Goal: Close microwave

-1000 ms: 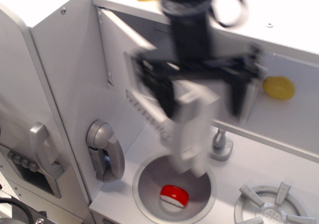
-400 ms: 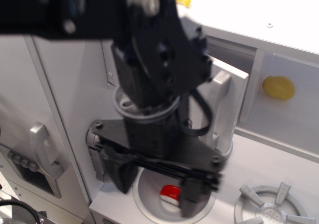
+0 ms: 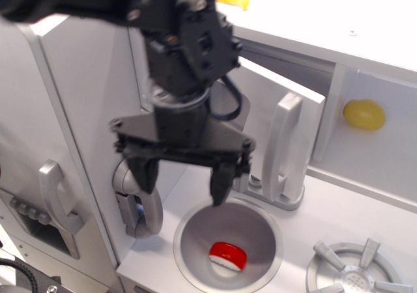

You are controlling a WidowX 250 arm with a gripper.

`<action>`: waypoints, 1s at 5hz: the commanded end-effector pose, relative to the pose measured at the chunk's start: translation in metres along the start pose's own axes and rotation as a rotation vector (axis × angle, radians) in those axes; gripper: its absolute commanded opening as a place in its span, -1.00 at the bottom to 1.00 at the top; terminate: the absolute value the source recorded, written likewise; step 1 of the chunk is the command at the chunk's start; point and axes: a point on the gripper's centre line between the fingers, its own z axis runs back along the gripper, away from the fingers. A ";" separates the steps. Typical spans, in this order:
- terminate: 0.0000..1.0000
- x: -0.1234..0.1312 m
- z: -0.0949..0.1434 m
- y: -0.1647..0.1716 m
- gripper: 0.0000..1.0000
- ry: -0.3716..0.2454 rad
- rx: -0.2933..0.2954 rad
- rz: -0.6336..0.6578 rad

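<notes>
The microwave door point(image 3: 257, 104) is white, with a long vertical grey handle point(image 3: 287, 146). It stands slightly ajar, its free edge near the compartment's right frame point(image 3: 332, 111), with a narrow gap showing along the top. My black gripper point(image 3: 184, 182) hangs in front of the door's left part, left of the handle and above the sink. Its fingers point(image 3: 221, 187) are spread apart and hold nothing. The arm hides the door's hinge side, window and buttons.
A round grey sink point(image 3: 195, 231) below holds a red object point(image 3: 228, 255). A yellow lemon point(image 3: 363, 114) sits in the cubby at right. A grey burner point(image 3: 355, 273) is at bottom right. A grey handset-like piece point(image 3: 140, 205) and a cabinet handle point(image 3: 55, 198) are at left.
The microwave door swung from wide open to nearly shut. My gripper moved down and left, away from the door handle, and now hangs open over the sink.
</notes>
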 end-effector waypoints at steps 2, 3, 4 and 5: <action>-1.00 0.056 0.018 0.001 1.00 -0.155 -0.098 0.108; -1.00 0.069 0.022 -0.003 1.00 -0.210 -0.126 0.139; -1.00 0.077 0.026 -0.008 1.00 -0.228 -0.140 0.153; -1.00 0.083 0.028 -0.011 1.00 -0.239 -0.149 0.168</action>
